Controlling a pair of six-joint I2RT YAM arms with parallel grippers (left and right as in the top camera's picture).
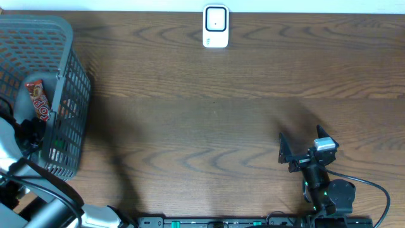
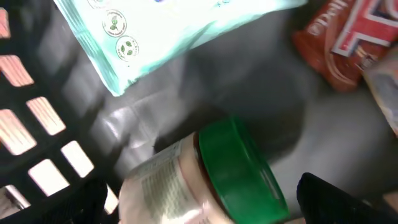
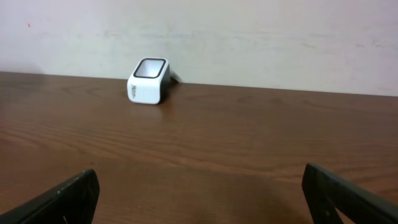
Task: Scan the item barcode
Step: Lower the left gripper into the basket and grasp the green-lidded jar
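Down in the gray basket (image 1: 66,28), the left claw (image 2: 199,183) is spread wide over a jar (image 2: 165,183) with a green lid. The jar lies on its side. A light green pack (image 2: 161,31) and a red pack (image 2: 348,43) lie near it. The right claw (image 3: 200,174) is spread wide too, low over the desk (image 1: 190,95), holding nothing. The white scanner (image 1: 216,26) sits at the desk's far edge.

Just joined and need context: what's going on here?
The left gripper is open down inside the grey basket, hovering over a green-lidded jar, with a teal pouch and red packet nearby; nothing is gripped yet. The right gripper sits open and empty near the front edge of the table, facing the white scanner at the far edge.
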